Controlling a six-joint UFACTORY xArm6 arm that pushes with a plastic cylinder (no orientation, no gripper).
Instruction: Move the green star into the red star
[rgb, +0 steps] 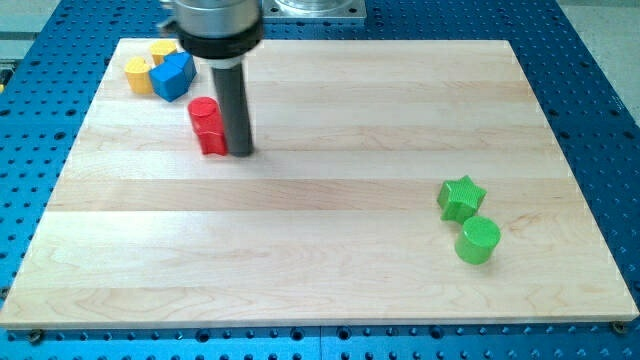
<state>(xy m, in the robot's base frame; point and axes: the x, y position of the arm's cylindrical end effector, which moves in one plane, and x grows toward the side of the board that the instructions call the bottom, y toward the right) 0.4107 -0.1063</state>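
The green star (461, 197) lies on the wooden board (320, 270) at the view's right. Two red blocks (208, 126), a cylinder and a star, stand together at the upper left. My tip (241, 152) rests on the board right against the red star's right side, far to the left of the green star.
A green cylinder (478, 241) sits just below and to the right of the green star, almost touching it. Two blue blocks (172, 76) and two yellow blocks (140, 75) (163, 49) cluster at the board's top left corner.
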